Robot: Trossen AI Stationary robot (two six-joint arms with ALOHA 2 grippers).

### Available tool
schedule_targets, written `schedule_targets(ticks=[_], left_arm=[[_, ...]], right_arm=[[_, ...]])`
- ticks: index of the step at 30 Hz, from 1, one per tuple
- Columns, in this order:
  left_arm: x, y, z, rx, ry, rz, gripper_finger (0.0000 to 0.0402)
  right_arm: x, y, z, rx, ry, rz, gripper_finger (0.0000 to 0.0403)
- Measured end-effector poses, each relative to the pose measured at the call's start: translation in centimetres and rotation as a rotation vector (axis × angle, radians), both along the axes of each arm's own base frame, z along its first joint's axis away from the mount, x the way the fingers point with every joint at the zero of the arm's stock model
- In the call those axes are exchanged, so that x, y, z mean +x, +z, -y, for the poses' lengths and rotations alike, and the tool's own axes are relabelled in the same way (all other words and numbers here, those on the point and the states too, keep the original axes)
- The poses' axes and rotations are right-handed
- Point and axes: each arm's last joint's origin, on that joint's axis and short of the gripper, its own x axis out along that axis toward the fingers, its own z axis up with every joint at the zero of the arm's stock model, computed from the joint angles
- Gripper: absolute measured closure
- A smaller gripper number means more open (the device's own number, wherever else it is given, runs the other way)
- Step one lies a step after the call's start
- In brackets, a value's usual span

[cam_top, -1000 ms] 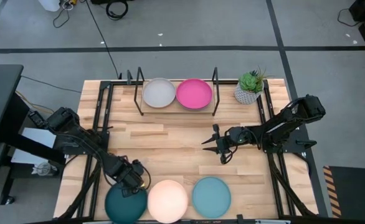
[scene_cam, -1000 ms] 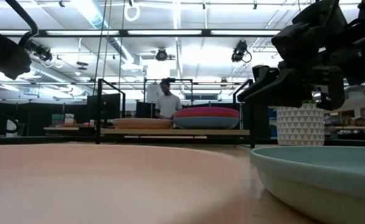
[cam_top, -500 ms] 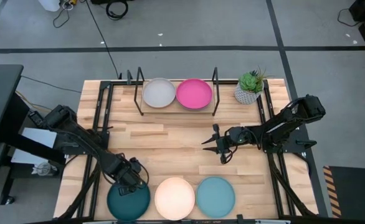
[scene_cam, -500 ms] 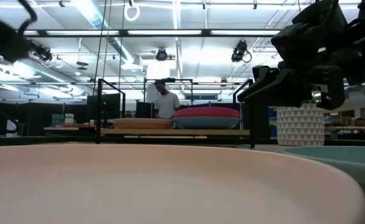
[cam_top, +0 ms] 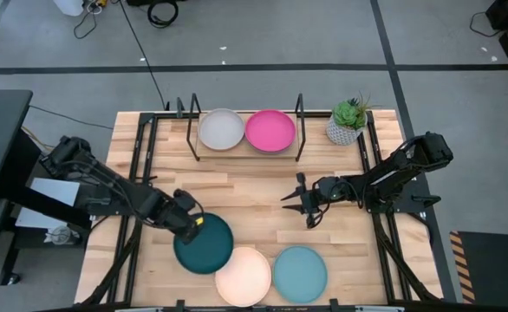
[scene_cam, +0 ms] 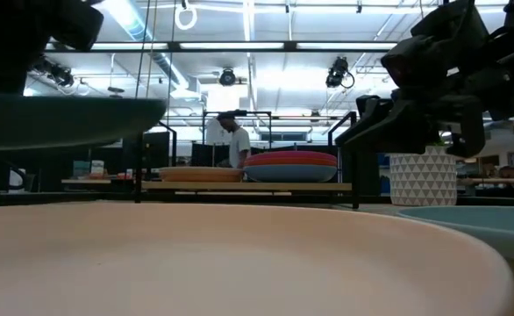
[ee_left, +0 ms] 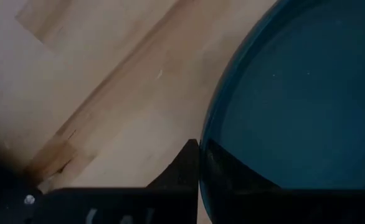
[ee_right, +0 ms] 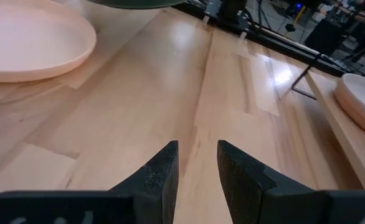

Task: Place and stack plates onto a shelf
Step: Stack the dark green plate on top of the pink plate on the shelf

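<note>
Over tabletop (cam_top: 237, 195): left pincer (cam_top: 190, 227) holds dark teal plate (cam_top: 205, 246) aloft.

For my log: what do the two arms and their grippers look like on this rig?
Both arms are black, jointed and slim, with dark cabling along the links. The left gripper and the right gripper are black too, each with two tapered, flat-faced matte fingers. I can see a small bright yellow marking on the left gripper, but no sleeves in any view.
</note>
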Motion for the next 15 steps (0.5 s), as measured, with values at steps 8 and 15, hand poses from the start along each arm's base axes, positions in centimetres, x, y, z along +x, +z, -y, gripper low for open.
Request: schedule_targets(ticks=[8,15], left_arm=[[1.6,0.0,-2.6,-0.015,0.179,0.032,0.0388],[4.0,0.1,-5.4,-0.011,0.283,0.168,0.0385]], right_arm=[[-0.1,0.1,-0.5,-0.107,-0.027,0.021,0.0286],[-0.6,0.4,-2.0,-0.325,-0.195,0.043,0.0286]])
